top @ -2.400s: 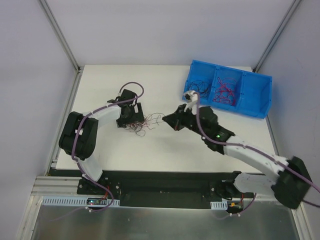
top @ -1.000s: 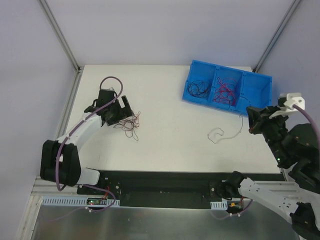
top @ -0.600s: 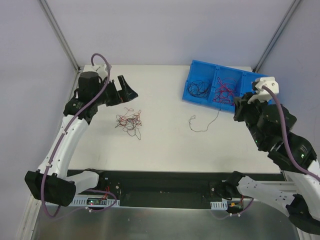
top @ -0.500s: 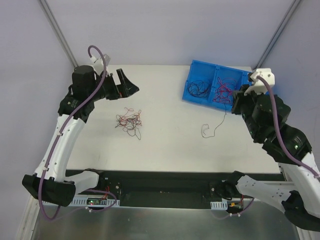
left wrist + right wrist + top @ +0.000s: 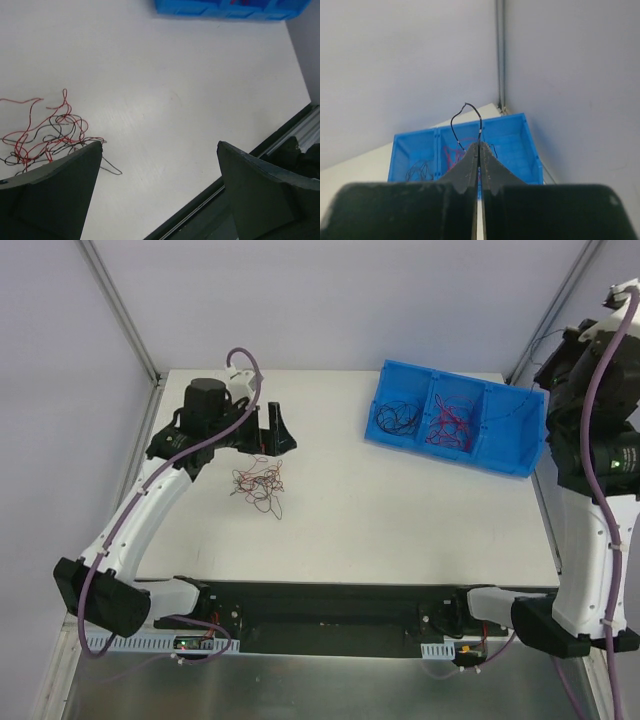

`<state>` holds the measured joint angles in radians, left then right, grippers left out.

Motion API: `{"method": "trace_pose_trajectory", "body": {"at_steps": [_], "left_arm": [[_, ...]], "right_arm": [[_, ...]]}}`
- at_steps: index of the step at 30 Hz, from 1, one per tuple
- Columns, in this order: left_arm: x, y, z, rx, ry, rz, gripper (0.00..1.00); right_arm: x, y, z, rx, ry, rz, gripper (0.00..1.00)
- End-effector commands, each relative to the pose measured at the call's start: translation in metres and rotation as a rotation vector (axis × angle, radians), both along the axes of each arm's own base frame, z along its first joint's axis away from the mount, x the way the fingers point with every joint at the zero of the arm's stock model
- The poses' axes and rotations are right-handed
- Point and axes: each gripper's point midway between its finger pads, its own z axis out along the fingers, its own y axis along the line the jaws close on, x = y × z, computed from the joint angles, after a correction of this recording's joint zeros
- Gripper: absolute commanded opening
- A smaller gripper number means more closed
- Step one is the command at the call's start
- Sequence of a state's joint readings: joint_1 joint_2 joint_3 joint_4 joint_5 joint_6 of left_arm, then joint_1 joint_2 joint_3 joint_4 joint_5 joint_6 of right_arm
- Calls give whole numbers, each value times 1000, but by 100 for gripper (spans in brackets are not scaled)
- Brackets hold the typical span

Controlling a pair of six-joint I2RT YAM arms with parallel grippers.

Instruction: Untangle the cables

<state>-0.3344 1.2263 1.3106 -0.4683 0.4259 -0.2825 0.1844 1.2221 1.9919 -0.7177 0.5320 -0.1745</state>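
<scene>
At the near edge runs the black base rail [image 5: 330, 605]. Beyond it we see a plain white table [image 5: 400, 520], matte and bare across most of its top.

The left gripper [image 5: 272, 436] hangs over the table's left half with its fingers [image 5: 55, 195] spread wide – nothing sits between them. Just below and on the near side of its fingertips lies the tangle of cables [image 5: 258, 483], red and black strands knotted in a loose heap flat on the surface. In the left wrist view one finger covers the heap's near edge.

Well off to that gripper's right, toward the far corner, stands a blue bin [image 5: 440, 452] with three compartments; one holds black wires, the middle one mostly red.

The right gripper [image 5: 479, 146] is raised high near the bin's right end. Its fingers are pressed together – they pinch a single black cable [image 5: 452, 122], which loops out past the tips.

Pale grey walls enclose the table, with a metal post [image 5: 120, 305] in each far corner.
</scene>
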Motion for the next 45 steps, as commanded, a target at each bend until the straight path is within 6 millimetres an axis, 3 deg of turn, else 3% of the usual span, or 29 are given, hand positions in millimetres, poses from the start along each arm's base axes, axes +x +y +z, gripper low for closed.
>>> {"method": "trace_pose_trajectory", "body": {"at_steps": [1, 7, 11, 14, 19, 33, 35, 37, 39, 42, 45], "left_arm": [[5, 6, -42, 93, 63, 1, 97], [-3, 1, -43, 67, 64, -20, 97], [-5, 0, -42, 60, 62, -23, 97], [-7, -3, -40, 47, 63, -38, 97], [-8, -2, -37, 45, 57, -38, 97], [-6, 7, -38, 81, 25, -1, 98], [-4, 8, -40, 89, 21, 8, 98], [-3, 9, -41, 94, 21, 14, 99], [-2, 10, -43, 99, 24, 15, 99], [-1, 9, -46, 101, 35, 16, 99], [1, 9, -51, 108, 48, 16, 99]], "right_arm": [[14, -23, 31, 34, -84, -50, 0], [56, -64, 48, 83, -140, -122, 1], [89, -88, 12, 146, -82, -161, 0], [116, -100, -36, 171, 5, -161, 0], [142, -121, -120, 180, 158, -209, 1], [195, -118, -344, 287, 652, -113, 0], [199, -121, -364, 303, 702, -113, 0], [205, -121, -374, 302, 737, -97, 1], [207, -118, -375, 312, 765, -78, 9], [198, -116, -358, 327, 780, -96, 34], [182, -110, -322, 314, 742, -117, 49]]}}
